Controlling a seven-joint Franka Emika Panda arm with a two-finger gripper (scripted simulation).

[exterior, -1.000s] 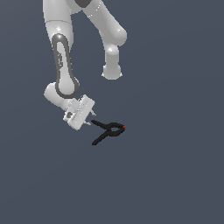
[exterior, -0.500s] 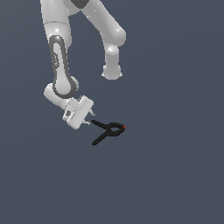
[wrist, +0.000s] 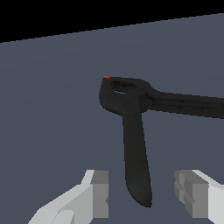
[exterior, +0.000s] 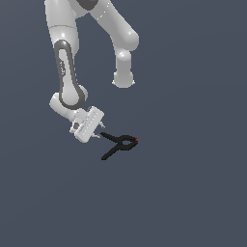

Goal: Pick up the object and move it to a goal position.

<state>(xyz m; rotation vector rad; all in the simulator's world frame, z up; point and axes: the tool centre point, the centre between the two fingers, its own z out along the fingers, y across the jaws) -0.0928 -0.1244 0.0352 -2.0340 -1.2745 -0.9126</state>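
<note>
The object, a small black spring clamp [exterior: 120,144] with a red-orange tip, lies on the dark grey floor. Its two thin handles splay toward the white gripper [exterior: 100,131]. The gripper sits low at the handle ends, on the exterior view's left of the clamp. In the wrist view the gripper [wrist: 144,192] is open. One handle of the clamp [wrist: 133,131] runs into the gap between the fingers [wrist: 99,192], with space on both sides. The other handle stretches off to the frame's edge. The tip points away from the gripper.
Plain dark grey floor [exterior: 193,193] surrounds the clamp on all sides. The white arm [exterior: 67,72] rises above the gripper, and its elbow link [exterior: 123,72] hangs over the floor behind the clamp.
The arm's upper links have leaned slightly to the exterior view's left. The gripper and the clamp stay about where they were.
</note>
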